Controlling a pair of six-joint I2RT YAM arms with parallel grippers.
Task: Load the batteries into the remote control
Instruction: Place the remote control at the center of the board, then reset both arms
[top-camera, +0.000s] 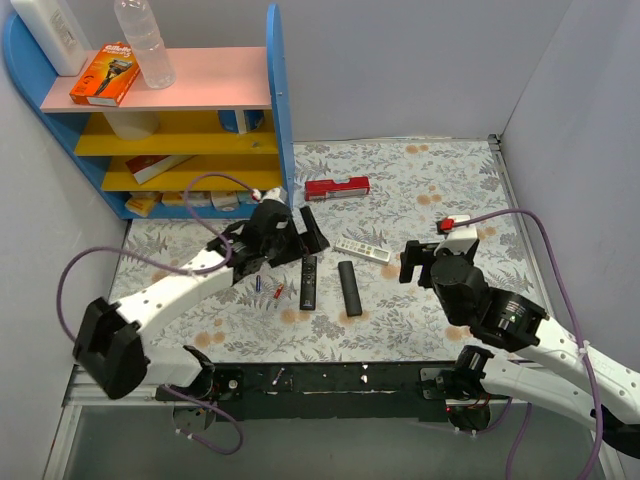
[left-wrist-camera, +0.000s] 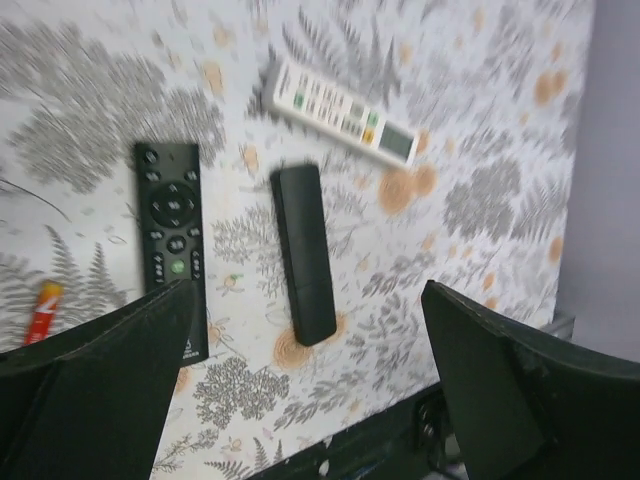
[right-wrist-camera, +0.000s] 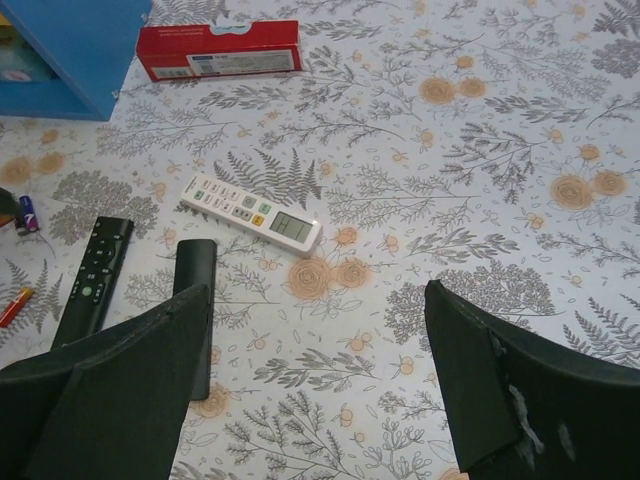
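The plain black remote control lies flat on the floral cloth near the middle; it also shows in the left wrist view and the right wrist view. A red battery and a blue battery lie to its left, beyond a slimmer black remote. The red battery shows in both wrist views, the blue one in the right wrist view. My left gripper is open and empty above the remotes. My right gripper is open and empty, to the right of the remote.
A white remote lies just behind the black one. A red box lies further back. A blue shelf unit stands at the back left. Grey walls close both sides.
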